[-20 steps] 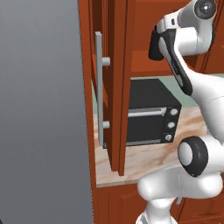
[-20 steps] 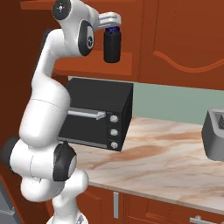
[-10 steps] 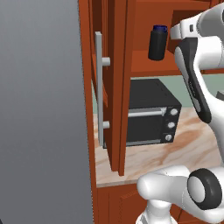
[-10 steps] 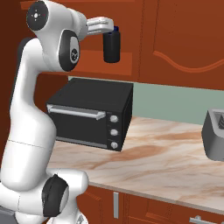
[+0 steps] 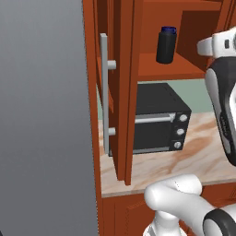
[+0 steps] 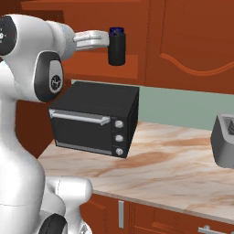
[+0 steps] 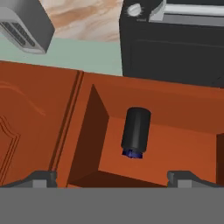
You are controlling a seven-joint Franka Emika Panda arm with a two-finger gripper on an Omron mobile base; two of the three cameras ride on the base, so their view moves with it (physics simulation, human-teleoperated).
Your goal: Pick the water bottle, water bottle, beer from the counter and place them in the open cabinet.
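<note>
A black water bottle (image 5: 166,44) with a dark blue lid stands upright on the inner shelf of the open cabinet (image 5: 184,69). It also appears as the water bottle (image 6: 117,45) and the water bottle (image 7: 135,131). My gripper (image 7: 112,177) is open, its fingertips (image 7: 43,177) wide apart and set back from the bottle, holding nothing. From the right base camera, the gripper (image 6: 104,39) reaches in level from the left, just beside the bottle. The marble counter (image 6: 173,169) lies below. The beer is out of view.
A black oven (image 6: 93,121) sits on the counter under the cabinet. A grey toaster (image 6: 225,147) stands at the right. The cabinet door (image 5: 122,92) with its grey bar handle (image 5: 105,92) hangs open at the left, beside a tall grey panel (image 5: 46,115).
The bottle stays where it was on the shelf. The arm's upper links have swung and come down, and the jaws stay open throughout.
</note>
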